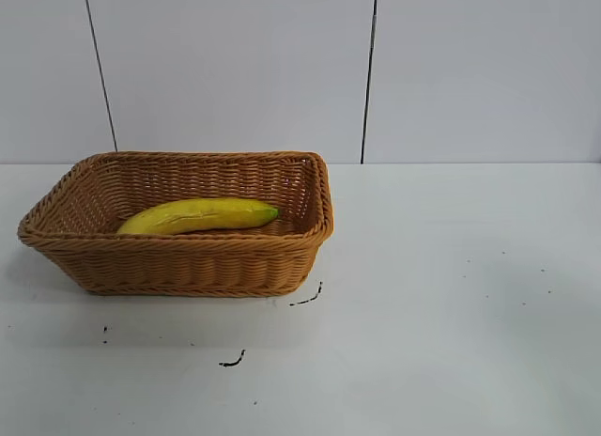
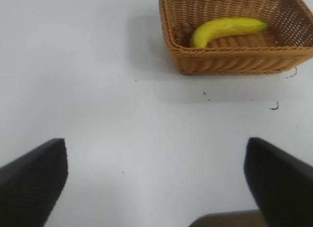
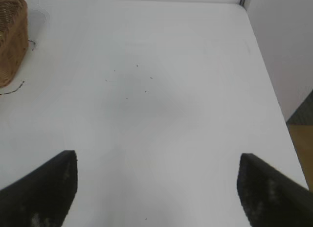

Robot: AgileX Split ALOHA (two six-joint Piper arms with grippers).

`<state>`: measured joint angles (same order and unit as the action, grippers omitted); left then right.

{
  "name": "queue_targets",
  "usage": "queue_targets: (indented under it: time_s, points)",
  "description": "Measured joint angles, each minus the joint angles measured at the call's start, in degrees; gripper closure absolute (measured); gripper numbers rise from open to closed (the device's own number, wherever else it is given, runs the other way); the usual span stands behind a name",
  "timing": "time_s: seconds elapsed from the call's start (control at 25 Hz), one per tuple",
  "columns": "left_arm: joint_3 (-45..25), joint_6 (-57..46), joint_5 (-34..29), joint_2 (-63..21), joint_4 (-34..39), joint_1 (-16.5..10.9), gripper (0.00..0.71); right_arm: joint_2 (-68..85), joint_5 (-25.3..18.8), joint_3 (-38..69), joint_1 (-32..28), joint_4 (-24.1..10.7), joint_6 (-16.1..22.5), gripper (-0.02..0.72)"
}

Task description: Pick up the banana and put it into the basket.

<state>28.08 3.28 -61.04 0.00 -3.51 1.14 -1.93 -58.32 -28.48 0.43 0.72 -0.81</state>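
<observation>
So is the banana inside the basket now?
Yes, inside. The banana lies on the basket's floor, below its rim, with nothing holding it.

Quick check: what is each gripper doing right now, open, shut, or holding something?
Left gripper: open, holding nothing, above bare table.
Right gripper: open, holding nothing; the banana lies in the basket.

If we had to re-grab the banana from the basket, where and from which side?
Grip the banana at mid-length, coming straight down from above, jaws across its narrow width. It lies lengthwise on the floor of the basket, and the flaring wicker walls block any side approach; the pointed ends would likely slip.
</observation>
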Motion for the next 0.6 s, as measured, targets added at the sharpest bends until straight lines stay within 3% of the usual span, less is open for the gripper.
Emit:
queue_targets:
  time_s: [0.6]
  points:
    - [0.00,0.00,0.00,0.00,0.00,0.00,0.015,2.19,-0.06,0.00,1.51,0.16,0.00,0.071]
